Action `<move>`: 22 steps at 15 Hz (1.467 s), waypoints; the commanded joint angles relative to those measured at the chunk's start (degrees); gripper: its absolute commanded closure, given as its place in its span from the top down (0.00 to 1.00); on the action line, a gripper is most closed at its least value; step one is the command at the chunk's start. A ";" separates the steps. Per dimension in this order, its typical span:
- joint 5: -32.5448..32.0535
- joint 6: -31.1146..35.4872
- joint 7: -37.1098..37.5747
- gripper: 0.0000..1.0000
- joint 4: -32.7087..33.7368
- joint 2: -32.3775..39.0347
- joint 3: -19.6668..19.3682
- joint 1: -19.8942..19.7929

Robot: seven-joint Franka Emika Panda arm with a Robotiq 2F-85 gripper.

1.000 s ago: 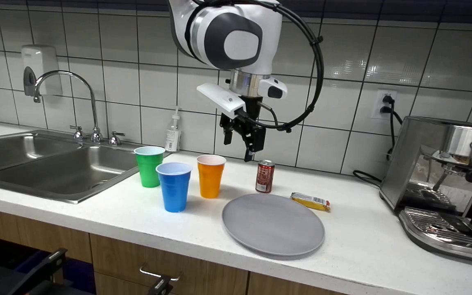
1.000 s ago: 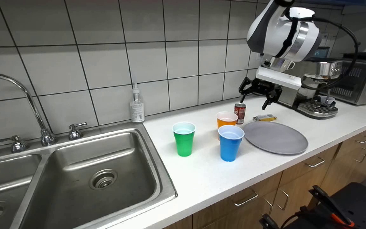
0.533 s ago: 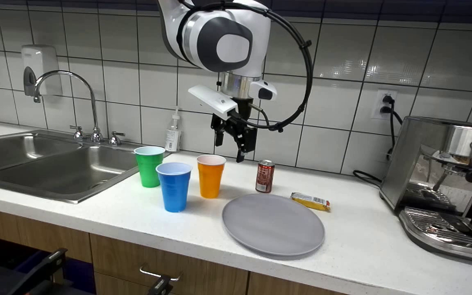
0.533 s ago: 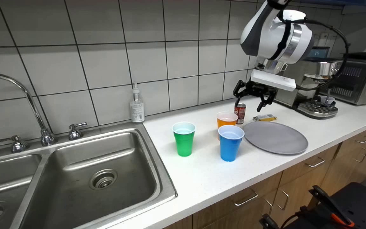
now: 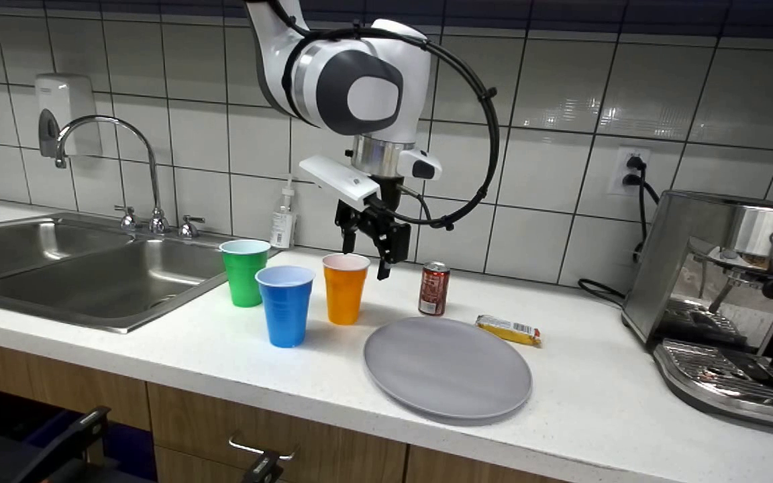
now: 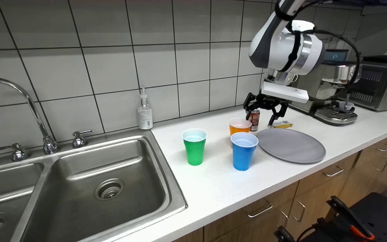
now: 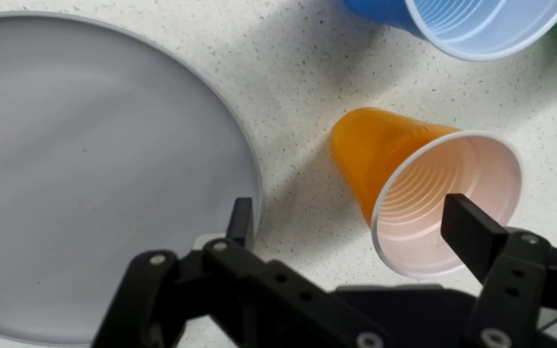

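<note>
My gripper point(image 5: 366, 260) is open and empty, hanging above the counter; it also shows in an exterior view point(image 6: 260, 118) and in the wrist view point(image 7: 348, 215). It is nearest an upright orange cup point(image 5: 344, 295). In the wrist view one finger overlaps the mouth of the orange cup point(image 7: 370, 150) and the other overlaps the edge of a grey plate point(image 7: 114, 159). I cannot see any contact. A red can point(image 5: 434, 290) stands behind the plate; a finger partly covers the can point(image 6: 254, 121) in an exterior view. A blue cup point(image 5: 286, 308) and a green cup point(image 5: 243, 275) stand upright beside the orange one.
A yellow-wrapped bar point(image 5: 508, 330) lies behind the plate. A double sink point(image 6: 106, 232) with a faucet point(image 5: 151, 161) is at one end, with a soap bottle point(image 5: 283, 221) by the wall. An espresso machine point(image 5: 729, 288) stands at the other end. The tiled wall point(image 5: 561, 168) is behind.
My gripper has moved to the left in both exterior views and lowered, coming closer to the orange cup. It stays open. The cups, can, plate and bar have not moved.
</note>
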 commanded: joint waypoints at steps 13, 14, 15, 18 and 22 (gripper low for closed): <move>-4.22 4.26 8.56 0.72 4.41 7.46 1.28 1.26; -4.11 4.21 8.38 0.66 4.54 7.47 1.39 1.15; -4.06 4.08 8.31 0.56 4.68 7.49 1.45 1.10; -4.14 4.10 8.35 0.34 5.04 7.77 1.45 1.10; -4.07 4.00 8.29 0.03 5.19 7.78 1.50 1.06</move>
